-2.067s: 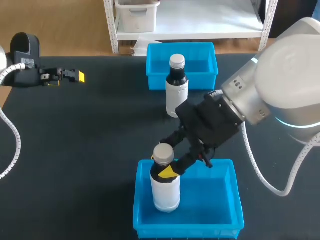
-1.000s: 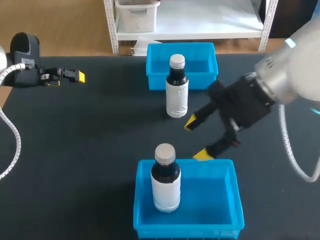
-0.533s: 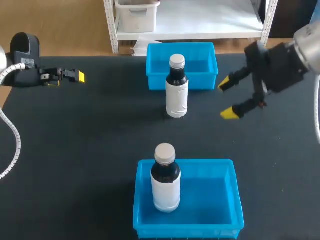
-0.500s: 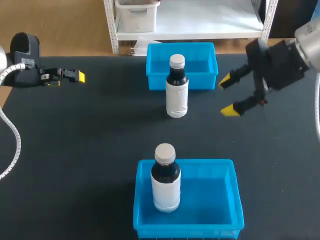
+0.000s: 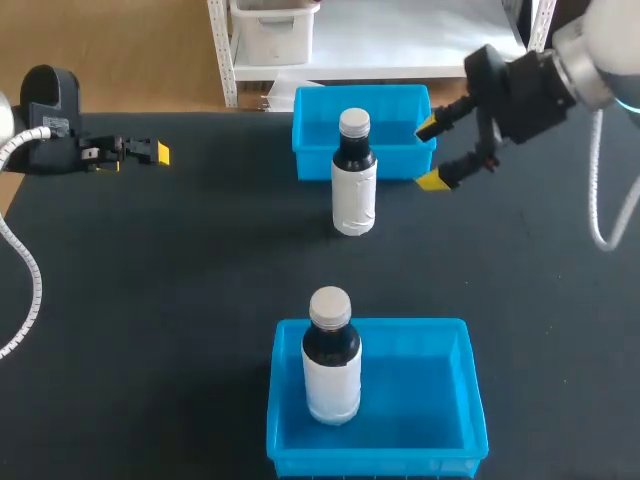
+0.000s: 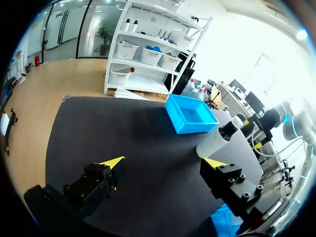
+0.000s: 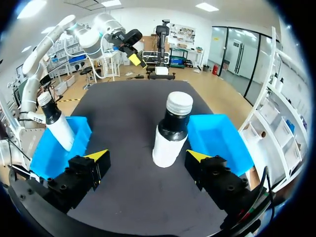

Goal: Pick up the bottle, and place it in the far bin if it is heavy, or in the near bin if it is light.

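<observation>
A black matte worktop [image 5: 200,280] is recorded. Beyond its far edge, a wood-toned floor [image 5: 120,60] and a white metal shelving unit [image 5: 400,45] are observed. In the right wrist view, glazed doors [image 7: 237,49] are noted, and the room is lit by ceiling panels [image 7: 207,7].

Right gripper [image 7: 148,157] holds its yellow-tipped fingers spread wide; ahead of them an upright dark, white-labelled bottle [image 7: 170,129] stands on a black table [image 7: 123,111], beside a blue plastic bin [image 7: 219,140].
</observation>
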Controlling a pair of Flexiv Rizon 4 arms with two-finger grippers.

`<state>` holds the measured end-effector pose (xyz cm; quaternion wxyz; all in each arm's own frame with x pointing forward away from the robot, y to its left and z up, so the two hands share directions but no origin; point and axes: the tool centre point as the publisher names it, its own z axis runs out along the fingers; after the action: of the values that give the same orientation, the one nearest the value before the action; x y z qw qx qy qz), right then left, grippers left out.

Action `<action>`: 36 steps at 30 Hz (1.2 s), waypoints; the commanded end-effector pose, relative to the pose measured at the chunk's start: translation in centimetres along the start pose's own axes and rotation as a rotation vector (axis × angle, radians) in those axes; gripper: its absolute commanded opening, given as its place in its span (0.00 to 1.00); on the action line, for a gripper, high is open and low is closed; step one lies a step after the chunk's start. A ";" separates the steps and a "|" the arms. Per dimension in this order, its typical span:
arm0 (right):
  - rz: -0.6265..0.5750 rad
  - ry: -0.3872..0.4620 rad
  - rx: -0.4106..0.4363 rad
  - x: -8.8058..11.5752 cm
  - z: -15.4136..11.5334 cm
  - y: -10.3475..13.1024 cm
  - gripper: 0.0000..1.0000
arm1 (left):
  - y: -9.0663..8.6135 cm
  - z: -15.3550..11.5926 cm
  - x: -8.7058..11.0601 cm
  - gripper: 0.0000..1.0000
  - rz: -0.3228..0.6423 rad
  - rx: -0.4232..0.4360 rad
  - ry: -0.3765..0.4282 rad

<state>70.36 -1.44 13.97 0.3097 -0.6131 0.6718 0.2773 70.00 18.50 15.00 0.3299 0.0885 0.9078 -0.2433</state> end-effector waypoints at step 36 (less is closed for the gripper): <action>0.005 -0.075 -0.070 -4.0 7.9 -5.2 1.00 | 0.0 0.0 0.0 1.00 0.000 0.000 0.000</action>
<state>76.17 6.27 11.98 0.3123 -0.6111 0.6512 0.3238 70.00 18.50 15.00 0.3299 0.0885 0.9078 -0.2433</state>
